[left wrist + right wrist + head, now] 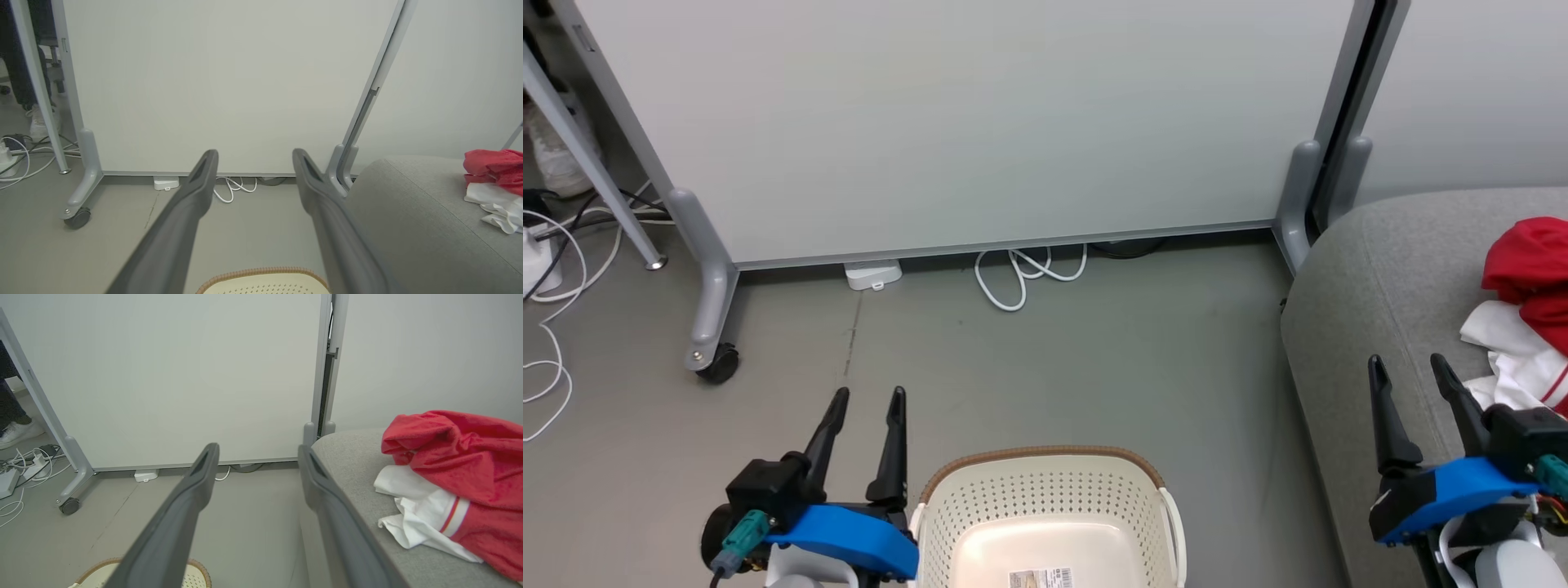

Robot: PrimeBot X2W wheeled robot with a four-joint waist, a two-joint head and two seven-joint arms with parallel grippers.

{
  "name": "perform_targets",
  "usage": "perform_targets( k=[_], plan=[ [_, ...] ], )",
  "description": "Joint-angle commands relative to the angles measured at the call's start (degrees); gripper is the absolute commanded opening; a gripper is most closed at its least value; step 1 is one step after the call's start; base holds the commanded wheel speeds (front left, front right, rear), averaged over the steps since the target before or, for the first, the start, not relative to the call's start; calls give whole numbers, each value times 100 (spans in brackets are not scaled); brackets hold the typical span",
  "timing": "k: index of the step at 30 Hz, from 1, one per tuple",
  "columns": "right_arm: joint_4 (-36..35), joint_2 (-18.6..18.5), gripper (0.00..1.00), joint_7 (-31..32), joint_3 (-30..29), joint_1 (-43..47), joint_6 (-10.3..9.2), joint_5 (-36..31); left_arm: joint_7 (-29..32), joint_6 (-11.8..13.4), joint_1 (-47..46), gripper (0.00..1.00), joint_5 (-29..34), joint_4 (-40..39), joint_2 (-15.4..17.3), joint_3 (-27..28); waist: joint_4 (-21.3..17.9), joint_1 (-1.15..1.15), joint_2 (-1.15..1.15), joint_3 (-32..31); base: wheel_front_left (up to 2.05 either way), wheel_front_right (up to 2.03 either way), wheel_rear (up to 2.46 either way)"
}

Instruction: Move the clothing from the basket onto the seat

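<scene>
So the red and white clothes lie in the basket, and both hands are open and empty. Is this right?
Not quite: the clothes lie on the grey sofa, not in the basket, as the head view shows. The left hand and right hand are open and empty.

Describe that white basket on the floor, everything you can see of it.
The basket is cream-white plastic, walls dotted with small holes, with a brown woven-look rim and side handles. It stands upright on the grey floor, left of the grey sofa, close beside the open left gripper. What shows of its smooth bottom is bare but for a barcode label.
</scene>
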Motion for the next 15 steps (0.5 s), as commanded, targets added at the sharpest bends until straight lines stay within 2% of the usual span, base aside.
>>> perform_targets(
  k=[1,6,15],
  plan=[
    [-171,42,100,18,-17,157,1,31,-16,-7,-78,100,43,51,-12,93,51,1,0,-33,0,0,0],
    [-591,162,100,139,3,435,1,-7,-16,-8,-172,100,142,287,-16,263,110,1,0,-69,0,0,0],
    [-829,231,100,214,115,635,1,145,-16,-10,-212,100,161,532,17,350,155,1,0,-116,0,0,0]
  ],
)
